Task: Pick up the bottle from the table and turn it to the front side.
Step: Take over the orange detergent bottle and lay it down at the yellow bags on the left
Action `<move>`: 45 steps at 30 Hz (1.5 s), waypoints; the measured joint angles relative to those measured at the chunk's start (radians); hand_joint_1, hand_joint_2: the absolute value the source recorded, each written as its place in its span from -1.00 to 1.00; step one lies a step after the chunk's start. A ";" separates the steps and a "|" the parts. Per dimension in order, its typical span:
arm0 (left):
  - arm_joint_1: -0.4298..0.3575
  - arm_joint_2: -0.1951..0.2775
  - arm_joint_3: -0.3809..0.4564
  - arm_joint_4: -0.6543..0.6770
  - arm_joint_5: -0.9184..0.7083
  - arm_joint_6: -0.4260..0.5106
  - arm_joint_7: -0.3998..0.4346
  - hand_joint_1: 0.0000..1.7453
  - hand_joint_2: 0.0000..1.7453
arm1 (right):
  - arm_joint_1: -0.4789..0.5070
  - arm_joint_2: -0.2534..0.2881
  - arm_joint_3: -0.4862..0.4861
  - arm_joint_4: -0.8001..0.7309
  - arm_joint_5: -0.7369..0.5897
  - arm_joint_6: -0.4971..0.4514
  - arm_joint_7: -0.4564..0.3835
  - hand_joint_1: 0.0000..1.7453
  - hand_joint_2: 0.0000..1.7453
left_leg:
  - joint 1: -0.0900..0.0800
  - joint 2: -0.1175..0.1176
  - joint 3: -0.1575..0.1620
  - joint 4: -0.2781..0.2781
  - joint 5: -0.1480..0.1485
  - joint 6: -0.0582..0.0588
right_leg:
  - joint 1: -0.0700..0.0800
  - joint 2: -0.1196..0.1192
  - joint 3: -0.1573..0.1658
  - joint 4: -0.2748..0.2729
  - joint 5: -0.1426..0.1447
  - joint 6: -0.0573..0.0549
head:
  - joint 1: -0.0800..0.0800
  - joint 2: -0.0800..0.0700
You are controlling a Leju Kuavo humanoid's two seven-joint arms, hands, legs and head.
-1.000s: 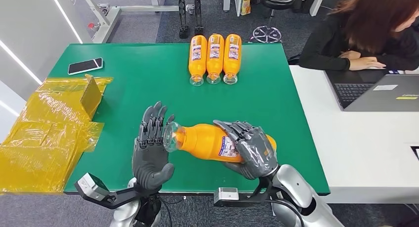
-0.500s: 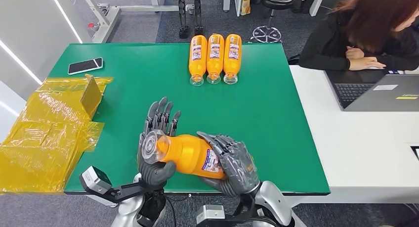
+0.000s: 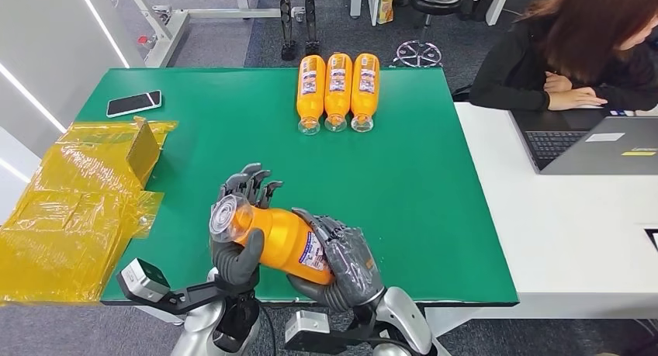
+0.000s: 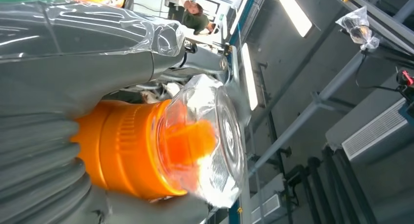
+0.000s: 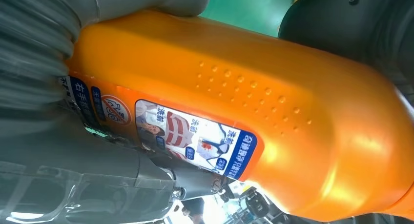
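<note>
Right hand: the right hand [image 3: 345,264] is wrapped around the lower body of the orange bottle [image 3: 283,240]; its fingers [image 3: 320,226] are curled over the labelled side, and the bottle is gripped firmly.
Left hand: the left hand [image 3: 237,247] is closed around the bottle's neck end, just below the clear cap [image 3: 226,219]; in the left wrist view the orange neck [image 4: 122,148] is seen clasped between the grey thumb and the ribbed cover, with the clear cap [image 4: 215,141] projecting beyond the hand.
Bottle: it is held by both hands above the near edge of the green table [image 3: 434,185], tilted, with the capped end raised toward the robot's left and the base lower toward its right; a blue and white label [image 5: 195,138] is seen on one side in the right wrist view, with rows of raised dots on the orange body [image 5: 293,102] beside it.
Other bottles: three orange bottles [image 3: 337,88] are laid side by side at the far middle of the table, touching one another, caps toward the robot.
Left side of table: a black phone [image 3: 133,102] is laid near the far left corner; yellow plastic wrapping [image 3: 70,216] is spread over the left edge.
Right of table: a white desk [image 3: 559,232] is set against the green table; a laptop [image 3: 590,143] is placed on it, and a person [image 3: 574,53] is seated behind it.
</note>
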 joint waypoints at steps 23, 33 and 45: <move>-0.014 0.000 0.000 -0.005 0.027 0.011 0.003 1.00 1.00 | 0.003 0.046 -0.014 -0.053 0.062 0.037 0.017 -1.00 1.00 | 0.000 0.000 0.000 0.000 0.000 0.000 | 0.000 0.000 0.000 0.000 0.000 0.000 | 0.000 0.000; -0.062 0.026 0.020 0.018 -0.153 0.244 0.003 1.00 1.00 | 0.014 0.063 -0.017 -0.090 0.072 0.015 -0.030 -1.00 1.00 | 0.000 0.000 0.000 0.000 0.000 0.000 | 0.000 0.000 0.000 0.000 0.000 0.000 | 0.000 0.000; -0.148 0.193 0.135 0.104 -0.939 0.648 0.175 1.00 1.00 | 0.000 0.056 -0.017 -0.071 -0.006 0.006 -0.068 -1.00 1.00 | 0.001 0.000 0.000 -0.001 0.002 -0.003 | 0.001 0.001 -0.001 0.002 0.000 -0.001 | 0.000 0.000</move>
